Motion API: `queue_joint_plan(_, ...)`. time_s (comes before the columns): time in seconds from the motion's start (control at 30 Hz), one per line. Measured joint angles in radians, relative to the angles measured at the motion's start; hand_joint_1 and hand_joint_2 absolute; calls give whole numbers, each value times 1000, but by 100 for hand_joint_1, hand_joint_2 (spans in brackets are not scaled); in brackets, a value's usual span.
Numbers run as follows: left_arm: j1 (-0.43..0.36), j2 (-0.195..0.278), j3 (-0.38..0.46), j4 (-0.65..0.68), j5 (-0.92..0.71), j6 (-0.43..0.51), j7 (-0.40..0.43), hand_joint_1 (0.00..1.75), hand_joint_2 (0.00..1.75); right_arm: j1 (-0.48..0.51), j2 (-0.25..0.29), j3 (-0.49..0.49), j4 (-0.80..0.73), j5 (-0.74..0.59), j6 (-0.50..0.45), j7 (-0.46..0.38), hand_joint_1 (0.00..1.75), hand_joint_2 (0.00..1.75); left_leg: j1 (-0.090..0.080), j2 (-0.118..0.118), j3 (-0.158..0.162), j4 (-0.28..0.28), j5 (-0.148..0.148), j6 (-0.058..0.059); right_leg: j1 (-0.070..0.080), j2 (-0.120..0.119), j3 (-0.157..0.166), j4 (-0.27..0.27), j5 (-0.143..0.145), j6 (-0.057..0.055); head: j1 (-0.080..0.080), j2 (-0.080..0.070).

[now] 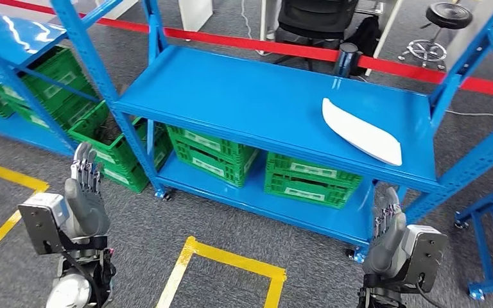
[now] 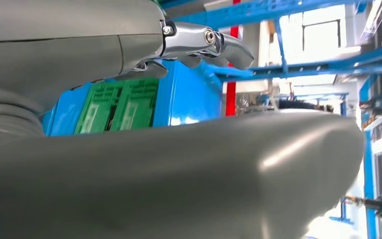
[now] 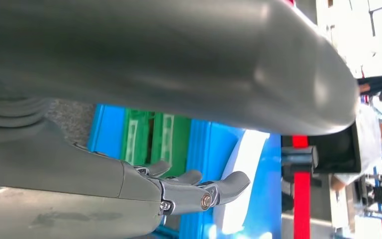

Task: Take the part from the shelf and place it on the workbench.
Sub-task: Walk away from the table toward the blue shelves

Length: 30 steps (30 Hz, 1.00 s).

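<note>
Part on shelf, both hands empty and short of it.

White part [image 1: 361, 131] lies flat on the blue shelf's [image 1: 231, 96] top deck, near the front right corner, long axis running toward that corner. Left hand [image 1: 85, 186] raised in front of the shelf's left front post, fingers straight and close together, holding nothing. Right hand [image 1: 388, 221] raised below the deck's front right edge, fingers extended and slightly apart, holding nothing, apart from the part. Green crates [image 1: 311, 179] sit on the lower deck. Yellow floor tape [image 1: 231, 258] lies on the floor in front of the shelf.
</note>
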Motion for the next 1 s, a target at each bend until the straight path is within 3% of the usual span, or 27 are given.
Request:
queue_joint_plan(0.07, 1, 0, 1, 3, 1, -1, 1, 0, 0, 3, 0, -2, 0, 0, -2, 1, 0, 0, 4, -13, 40, -106, 71, 1, -1, 24, 2, 6, -5, 6, -6, 0)
queue_joint_plan(0.13, 0, 0, 0, 6, 5, -3, 4, 0, 0, 4, 0, -4, 0, 0, -4, 2, 0, 0, 9, -46, 97, -225, 115, 3, -1, 45, 1, 16, -13, 17, -9, 0)
queue_joint_plan(0.2, 0, -1, 0, 11, 14, -7, 8, 0, 0, 4, 0, -7, 0, 1, -5, 3, 0, 0, 7, -58, 122, -261, 117, 10, -1, 62, -6, 21, -16, 30, -8, 0)
queue_joint_plan(0.27, 0, -2, 0, 18, 22, -11, 10, 0, 0, 6, 0, -9, 0, 2, -8, 4, 0, 0, 5, -39, 127, -265, 120, 21, -4, 70, -17, 22, -16, 40, -6, 0)
queue_joint_plan(0.33, -1, -2, 0, 22, 27, -14, 9, 0, 0, 6, -1, -14, 0, 5, -14, 6, 0, 0, 7, -21, 133, -270, 121, 33, -4, 33, -39, 58, -40, 51, 3, 0)
queue_joint_plan(0.4, 0, -3, 0, 25, 28, -16, 8, 0, 0, 7, -1, -19, 0, 7, -19, 9, 0, 0, 6, -1, 134, -272, 119, 42, -6, -19, -93, 171, -100, 60, 17, 0)
queue_joint_plan(0.47, 2, -3, 0, 29, 30, -17, 8, 0, 0, 9, -1, -21, 1, 7, -21, 11, 0, 0, 2, 21, 134, -272, 117, 46, -10, -34, -156, 292, -151, 65, 26, 0)
queue_joint_plan(0.5, 2, -3, 0, 32, 32, -18, 10, 0, 0, 10, -1, -21, 1, 8, -25, 12, 0, 0, 1, 29, 134, -272, 115, 46, -11, -36, -167, 314, -153, 65, 30, 0)
queue_joint_plan(0.53, 2, -3, 0, 34, 35, -18, 12, 0, 0, 11, -1, -22, 2, 10, -30, 15, 0, 0, -1, 36, 135, -272, 114, 46, -10, -37, -160, 298, -137, 64, 32, 0)
queue_joint_plan(0.6, 2, -3, 0, 36, 37, -20, 16, 0, 0, 13, -2, -23, 2, 13, -40, 20, 0, 0, -3, 47, 139, -272, 111, 43, -6, -44, -93, 171, -73, 52, 36, 0)
queue_joint_plan(0.67, 1, -3, 0, 38, 38, -21, 17, 0, 0, 14, -1, -24, 2, 14, -46, 23, 0, 0, -6, 55, 141, -272, 108, 37, 3, -58, -27, 52, -30, 35, 36, 0)
queue_joint_plan(0.77, 2, -3, 0, 41, 40, -23, 18, 0, 0, 16, -1, -26, 2, 12, -49, 24, 0, 0, -6, 60, 144, -275, 107, 24, 10, -60, -4, 17, -22, 23, 37, 0)
queue_joint_plan(0.83, 1, -2, 0, 42, 37, -24, 18, 0, 0, 18, 0, -29, 2, 2, -50, 22, 0, 0, -5, 46, 140, -265, 98, 14, 3, -56, 8, 4, -17, 17, 34, 0)
queue_joint_plan(0.9, 2, 0, 0, 42, 30, -25, 16, 0, 87, 18, 1, -30, 4, -14, -49, 14, 0, 0, -1, 18, 100, -187, 59, 8, -3, -52, 19, -4, -15, 11, 23, 0)
queue_joint_plan(0.97, 6, 2, -1, 42, 12, -20, 8, 0, 175, 18, 2, -30, 9, -26, -46, 6, 0, 0, 1, 4, 26, -55, 13, 3, -3, -46, 20, -3, -19, 6, 10, 0)
queue_joint_plan(1.0, 8, 3, -1, 42, -4, -14, 3, 0, 175, 17, 3, -29, 13, -28, -44, 4, 0, 0, 1, 2, -4, -8, 7, 2, -3, -42, 20, -1, -21, 5, 6, 0)
